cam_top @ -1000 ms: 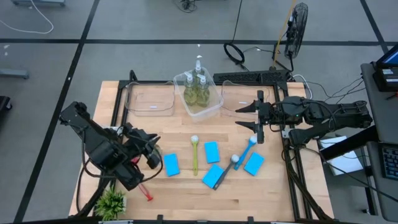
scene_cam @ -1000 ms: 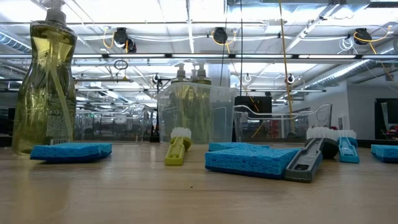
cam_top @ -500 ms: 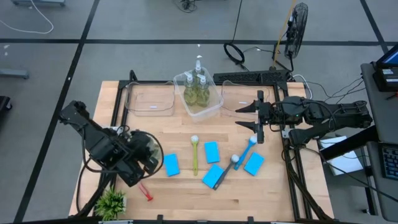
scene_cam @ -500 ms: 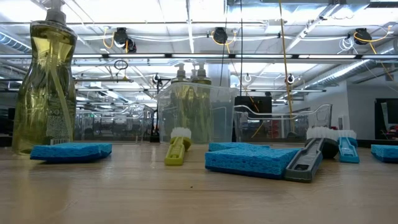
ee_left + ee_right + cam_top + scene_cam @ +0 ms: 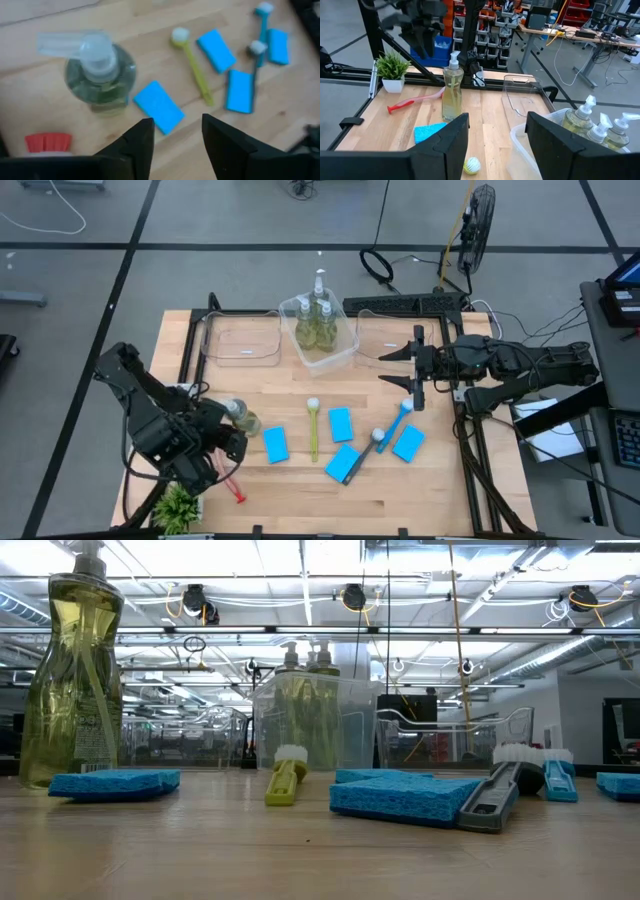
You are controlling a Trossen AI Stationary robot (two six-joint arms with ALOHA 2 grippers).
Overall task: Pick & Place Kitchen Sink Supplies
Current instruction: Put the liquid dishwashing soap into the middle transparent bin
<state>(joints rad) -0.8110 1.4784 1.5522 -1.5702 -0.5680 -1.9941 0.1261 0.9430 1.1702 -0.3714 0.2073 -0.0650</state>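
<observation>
Clear middle tub (image 5: 322,335) holding three pump bottles (image 5: 318,322), side tubs (image 5: 242,340) bare, both end effectors (image 5: 172,145) spread.

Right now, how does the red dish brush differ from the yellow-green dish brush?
The red brush lies near the table's left front corner, by the potted plant; the yellow-green brush lies mid-table between two sponges. The red brush lies slanted; the yellow-green brush points straight toward the tubs. Both lie flat on the table, untouched by either gripper.
</observation>
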